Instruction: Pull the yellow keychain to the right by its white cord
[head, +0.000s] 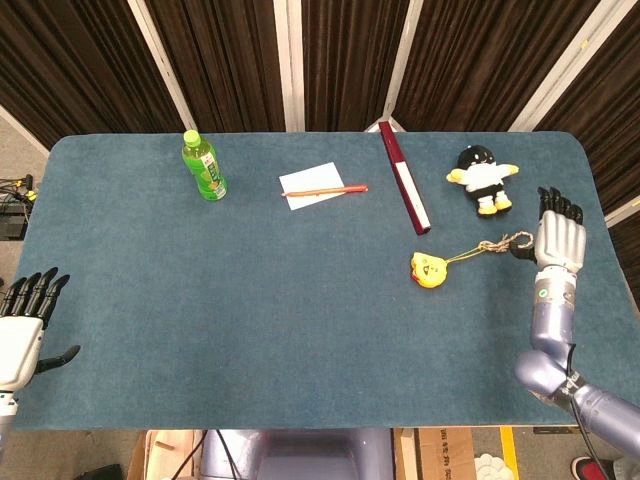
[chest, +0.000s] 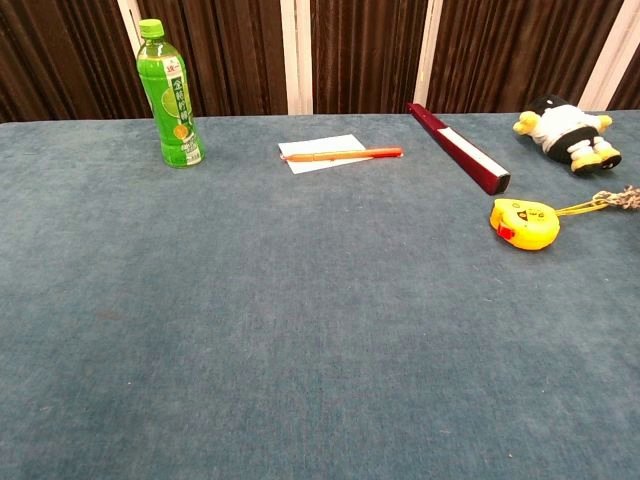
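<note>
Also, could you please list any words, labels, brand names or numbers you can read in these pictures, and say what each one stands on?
No text can be read.
Green bottle: its label carries print and a lime picture, too small and blurred to read.
Yellow keychain: small dark marks on top, illegible.
White paper: looks blank.

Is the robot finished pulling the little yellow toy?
Looks nearly done. The yellow keychain sits right of the red box, below the penguin toy. Its cord lies slack on the table beside the right hand, which looks open. The left hand waits, open.
</note>
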